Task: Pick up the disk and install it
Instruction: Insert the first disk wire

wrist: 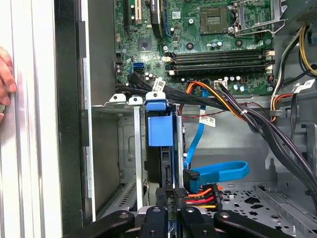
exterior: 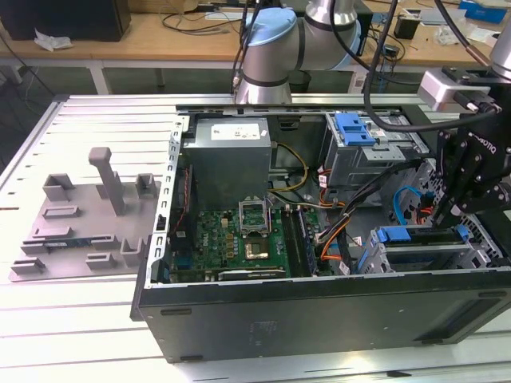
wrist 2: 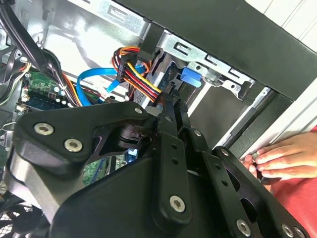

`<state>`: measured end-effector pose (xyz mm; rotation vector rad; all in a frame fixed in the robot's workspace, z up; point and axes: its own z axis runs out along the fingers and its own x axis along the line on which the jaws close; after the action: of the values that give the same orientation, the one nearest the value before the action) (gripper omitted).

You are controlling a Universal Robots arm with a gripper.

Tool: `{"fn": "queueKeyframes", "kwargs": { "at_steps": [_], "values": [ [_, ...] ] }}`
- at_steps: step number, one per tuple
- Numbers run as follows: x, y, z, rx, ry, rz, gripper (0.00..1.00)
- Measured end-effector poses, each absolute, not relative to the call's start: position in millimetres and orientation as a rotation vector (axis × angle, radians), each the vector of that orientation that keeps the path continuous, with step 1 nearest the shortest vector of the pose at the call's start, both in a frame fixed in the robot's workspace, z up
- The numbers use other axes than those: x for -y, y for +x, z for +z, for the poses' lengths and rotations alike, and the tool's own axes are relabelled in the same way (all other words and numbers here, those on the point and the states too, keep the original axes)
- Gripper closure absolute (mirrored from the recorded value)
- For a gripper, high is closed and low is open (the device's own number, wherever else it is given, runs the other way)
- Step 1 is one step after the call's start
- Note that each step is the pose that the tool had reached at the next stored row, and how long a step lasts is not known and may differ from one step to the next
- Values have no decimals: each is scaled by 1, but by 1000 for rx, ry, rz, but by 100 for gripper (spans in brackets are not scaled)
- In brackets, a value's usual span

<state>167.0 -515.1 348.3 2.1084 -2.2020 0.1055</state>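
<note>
The gripper pinches the near edge of the disk, which stands on edge in the stamped steel cage, at three o'clock from the green motherboard in the exterior view. A straight, square push into the cage should seat it; the stiff bright power cable just beside must stay clear. Its blue plastic bracket is smooth and boxy.

A pale slotted metal surface spans the foreground. Behind it, a wooden desk on white legs carries loose cables and a black box. Light is even.
</note>
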Motion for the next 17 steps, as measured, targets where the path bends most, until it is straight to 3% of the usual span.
{"fn": "queueKeyframes", "kwargs": {
  "at_steps": [17],
  "values": [
    [516, 167, 345, 2202, 2108, 106, 84]
  ]
}}
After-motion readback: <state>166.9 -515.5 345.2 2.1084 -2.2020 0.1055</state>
